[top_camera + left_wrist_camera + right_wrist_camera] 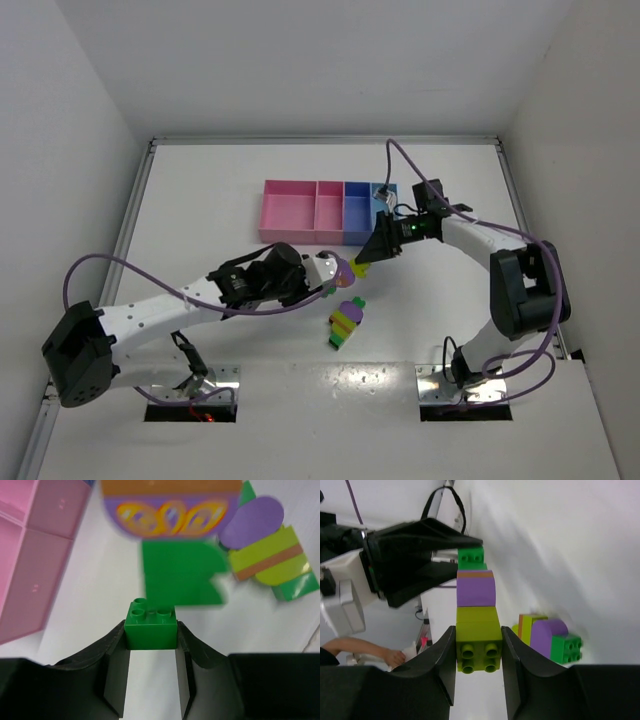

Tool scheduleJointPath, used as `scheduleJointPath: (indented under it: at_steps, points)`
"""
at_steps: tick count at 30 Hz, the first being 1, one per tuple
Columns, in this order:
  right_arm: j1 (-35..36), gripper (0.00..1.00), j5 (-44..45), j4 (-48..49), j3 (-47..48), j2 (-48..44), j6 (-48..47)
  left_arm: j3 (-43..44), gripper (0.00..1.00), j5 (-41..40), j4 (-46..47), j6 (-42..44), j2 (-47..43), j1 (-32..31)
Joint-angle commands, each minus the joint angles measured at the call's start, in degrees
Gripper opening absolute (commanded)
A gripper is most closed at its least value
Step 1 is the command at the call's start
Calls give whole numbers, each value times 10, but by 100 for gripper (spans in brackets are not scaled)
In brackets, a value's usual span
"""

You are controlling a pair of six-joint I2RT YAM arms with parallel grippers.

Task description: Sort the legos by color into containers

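The left gripper (150, 635) is clamped on a dark green brick (150, 620) at one end of a stacked clump (344, 271). Past it come orange and purple layers, then a yellow-green brick (477, 630) pinched by the right gripper (478, 652). The clump hangs between both hands above the table (220, 180). The plastic looks rigid, light and smooth, so it is probably best held across flat sides and levered apart. A second clump (346, 322) lies just below the hands, with the containers (316, 212) beyond.

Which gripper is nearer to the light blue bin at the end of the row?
Right. The right gripper is just on the near side of the light blue bin; the left gripper is further left, nearer the bases.
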Motion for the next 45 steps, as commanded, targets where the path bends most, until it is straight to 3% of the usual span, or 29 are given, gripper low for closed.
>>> scheduleJointPath:
  at_steps: [1, 5, 10, 16, 23, 25, 26, 28, 32, 37, 42, 45]
  points:
    - [-24, 0, -28, -118, 40, -26, -114, -15, 8, -3, -38, 22, -34, 3]
    - [-51, 0, 19, -250, 63, -6, -247, -20, 6, 24, -92, 49, -41, 17]
    - [-63, 0, 48, -256, 68, -5, -269, -20, 6, 67, -116, 61, -3, 17]
    - [-63, 0, 97, -261, 90, -5, -284, 39, 10, 115, -144, 61, 110, 53]
    - [-63, 0, 170, -253, 54, -13, -314, 64, 7, 192, -101, 23, 76, 133]
    - [-56, 10, 186, -264, 47, 1, -325, 64, 7, 198, -82, 15, 61, 134]
    - [-56, 32, 180, -265, 47, 7, -325, 64, 7, 198, -77, 6, 54, 134]
    - [-56, 49, 170, -272, 42, 17, -330, 56, 7, 198, -58, -1, 22, 134]
    - [-56, 71, 140, -272, 50, 11, -330, 23, 8, 214, -7, -14, -37, 139]
    - [-50, 75, 43, -296, 106, 11, -325, -65, 10, 257, 94, -31, -177, 139]
    - [-31, 78, -48, -350, 204, 53, -325, -92, 11, 281, 120, -48, -221, 139]
    - [5, 80, -79, -326, 225, 58, -286, -98, 12, 287, 146, -53, -234, 125]
